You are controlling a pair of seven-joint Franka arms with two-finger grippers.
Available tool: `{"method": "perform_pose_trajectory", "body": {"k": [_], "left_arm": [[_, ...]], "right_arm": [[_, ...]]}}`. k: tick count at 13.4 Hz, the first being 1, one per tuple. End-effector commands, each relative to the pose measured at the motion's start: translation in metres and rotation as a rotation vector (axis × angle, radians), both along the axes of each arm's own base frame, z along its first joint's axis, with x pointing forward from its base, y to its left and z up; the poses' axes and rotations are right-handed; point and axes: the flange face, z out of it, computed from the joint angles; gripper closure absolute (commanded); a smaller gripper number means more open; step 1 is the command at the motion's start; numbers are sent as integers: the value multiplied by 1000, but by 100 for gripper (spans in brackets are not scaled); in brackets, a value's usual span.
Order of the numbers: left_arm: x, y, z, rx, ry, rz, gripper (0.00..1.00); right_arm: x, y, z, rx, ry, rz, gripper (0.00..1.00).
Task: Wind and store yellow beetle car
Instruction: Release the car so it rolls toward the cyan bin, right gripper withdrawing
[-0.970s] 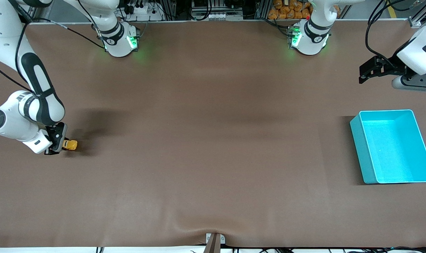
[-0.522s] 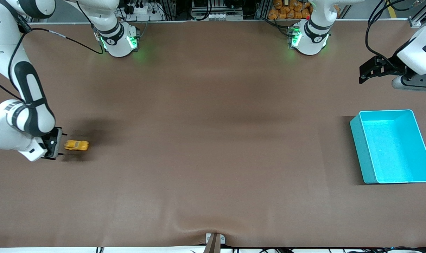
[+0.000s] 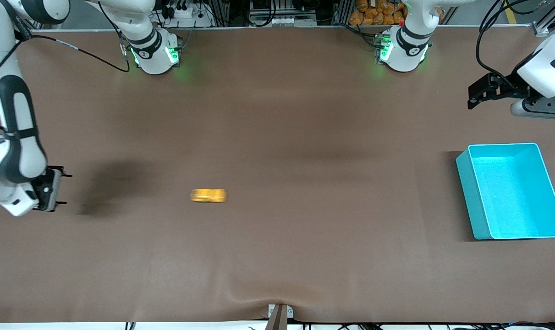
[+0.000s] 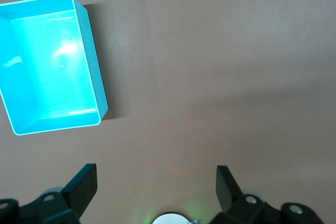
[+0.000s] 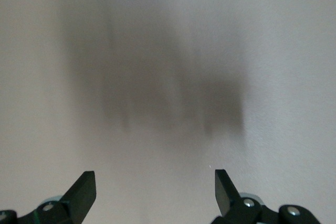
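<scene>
1. Yellow beetle car sits on the desk about midway between the right arm's end and the desk centre. It shows as a streak, so prob rolling; body details can't be read.
2. Its long axis runs along the desk's length, i.e. pointing from the right arm's end toward the left arm's end, where the teal bin is.
3. Right end effector is at the right arm's edge of the desk, low over bare desk, fingers spread apart, nothing between them. Right wrist view shows only empty desk and shadow between the fingertips, no car.
4. Car lies well apart from the right end effector, off toward the desk centre, roughly level with it in depth from the front cam.
5. Left end effector hangs over the desk at the left arm's end, above the stretch between its base and the bin; fingers wide apart, released, holding nothing. Left arm waits.
6. Left wrist view: bin empty, no car in sight.
7. Judgement: right arm is nearer the car now, but the car's axis points bin-ward. If it rolls on, the left arm looks the better one for pickup and storing.
8. Bin well apart from the car; storing not yet done.
</scene>
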Motion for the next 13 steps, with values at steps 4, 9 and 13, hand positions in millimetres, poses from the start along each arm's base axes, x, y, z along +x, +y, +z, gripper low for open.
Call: {"method": "perform_pose_trajectory", "body": {"k": [4, 9, 13], "left_arm": [[0, 2, 2, 17, -9, 0, 0], [1, 2, 1, 17, -8, 2, 0], [5, 7, -4, 19, 2, 9, 0]], "right_arm": [[7, -5, 80, 16, 16, -66, 0], [-5, -18, 129, -1, -12, -129, 0], [-3, -1, 208, -34, -55, -244, 0]]}}
